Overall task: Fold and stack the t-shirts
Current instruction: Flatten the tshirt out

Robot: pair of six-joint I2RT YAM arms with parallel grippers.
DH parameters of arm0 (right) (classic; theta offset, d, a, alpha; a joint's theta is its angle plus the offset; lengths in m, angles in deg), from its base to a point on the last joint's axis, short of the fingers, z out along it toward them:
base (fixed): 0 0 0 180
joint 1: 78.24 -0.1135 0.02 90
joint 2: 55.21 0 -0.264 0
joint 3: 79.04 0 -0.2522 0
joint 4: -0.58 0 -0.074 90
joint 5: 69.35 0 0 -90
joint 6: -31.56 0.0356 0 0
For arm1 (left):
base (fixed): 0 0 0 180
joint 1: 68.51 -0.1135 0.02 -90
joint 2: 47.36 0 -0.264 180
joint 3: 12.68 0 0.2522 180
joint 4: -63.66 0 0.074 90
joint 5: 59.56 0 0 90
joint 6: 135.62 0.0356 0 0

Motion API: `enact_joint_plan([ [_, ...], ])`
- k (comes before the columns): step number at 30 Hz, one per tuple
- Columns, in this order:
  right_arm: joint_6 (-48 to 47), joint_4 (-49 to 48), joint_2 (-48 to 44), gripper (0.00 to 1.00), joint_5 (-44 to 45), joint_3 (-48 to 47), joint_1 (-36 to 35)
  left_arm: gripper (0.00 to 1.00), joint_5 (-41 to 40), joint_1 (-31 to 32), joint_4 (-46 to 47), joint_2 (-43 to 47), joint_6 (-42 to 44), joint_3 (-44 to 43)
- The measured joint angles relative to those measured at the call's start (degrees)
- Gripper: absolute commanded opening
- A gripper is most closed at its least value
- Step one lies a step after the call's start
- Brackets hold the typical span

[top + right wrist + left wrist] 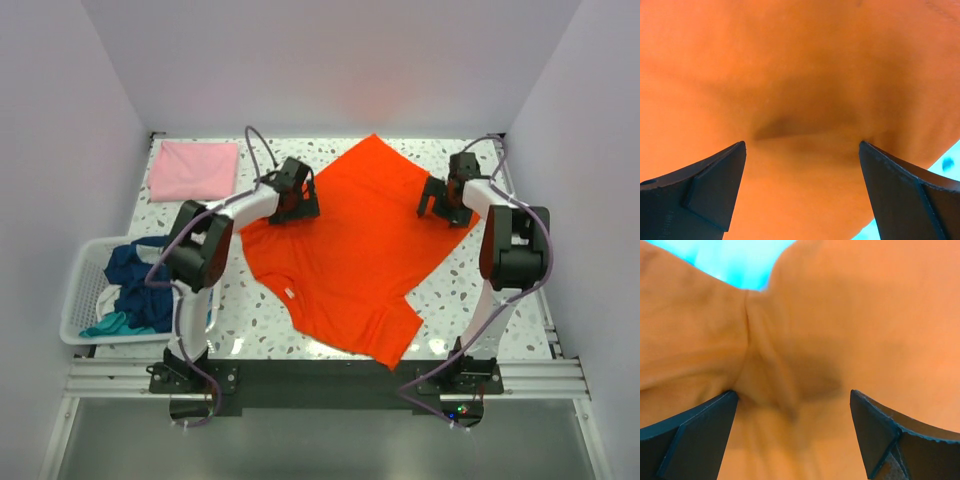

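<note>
A bright orange-red t-shirt (350, 245) lies spread out on the speckled table (250, 330), collar toward the near edge. My left gripper (296, 200) rests open on the shirt's far left part, its fingertips pressed down on a creased sleeve seam (752, 347) with cloth between them. My right gripper (443, 203) stands open on the shirt's far right corner, tips pushed into the cloth (800, 125) and a low ridge raised between them. A folded pale pink t-shirt (194, 170) sits at the far left. Dark blue (140, 280) and teal (115, 324) t-shirts lie heaped in the basket.
A white slatted basket (80, 300) stands at the table's left edge, beside the left arm. Grey walls close in the table on three sides. The arms' bases sit on a dark rail (330, 380) at the near edge.
</note>
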Motion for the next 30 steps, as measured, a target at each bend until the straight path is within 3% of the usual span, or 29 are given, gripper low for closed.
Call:
enact_joint_plan([
  [7, 6.5, -5.1, -15.2, 0.99, 2.4, 20.9, 0.2, 1.0, 2.5, -1.7, -6.0, -29.4, 5.5, -46.8],
  [10, 8.4, -5.2, -21.2, 0.99, 2.4, 27.4, 0.2, 1.0, 5.9, -1.8, -3.5, -34.7, 6.8, -54.8],
  [15, 9.6, 0.3, -26.1, 0.99, 2.2, 30.7, 0.2, 1.0, 11.3, -2.3, 0.5, -32.4, 7.4, -50.3],
  [20, 9.3, 5.1, -30.6, 0.99, 1.7, 28.6, 0.2, 1.0, 11.5, -2.5, -0.7, -27.3, 8.2, -45.9],
  [30, 7.0, 6.1, -33.2, 0.99, 0.5, 18.5, 0.2, 1.0, 7.8, 0.7, 3.7, 6.5, 8.0, -13.3],
])
